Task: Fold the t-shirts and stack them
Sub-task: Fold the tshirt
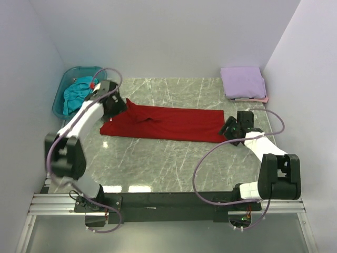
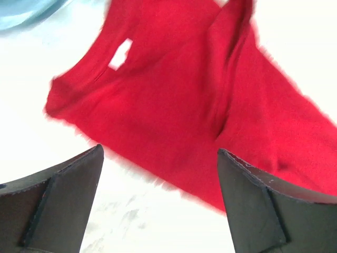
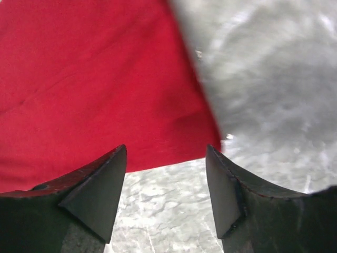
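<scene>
Overhead view first: the deep red t-shirt [image 1: 166,124] lies spread out in a long band across the middle of the marble table [image 1: 158,168], running from left of centre to right of centre. The left gripper [image 1: 117,105] sits right at the cloth's left end and the right gripper [image 1: 230,128] at its right end. In the upper right corner of the table there's a folded lavender t-shirt [image 1: 242,81], with what looks like a pale pink t-shirt [image 1: 263,99] peeking out beneath it, only a thin edge showing. In the upper left, the teal t-shirt [image 1: 76,94] is bunched up inside the tub [image 1: 62,87].

Left wrist view now: the left gripper [image 2: 159,153] has its jaws spread wide with nothing between them, hanging above the deep red t-shirt [image 2: 174,95], which fills the upper and right parts of the frame. A white label [image 2: 120,54] shows near the neckline, and a fold ridge runs down the cloth right of centre. A corner of the tub [image 2: 21,13] shows at upper left.

Right wrist view: the right gripper [image 3: 166,150] also has its jaws apart and clamps nothing. The deep red t-shirt [image 3: 95,79] covers the upper left, its corner reaching just past the fingertips, with bare table [image 3: 263,79] to the right and below
</scene>
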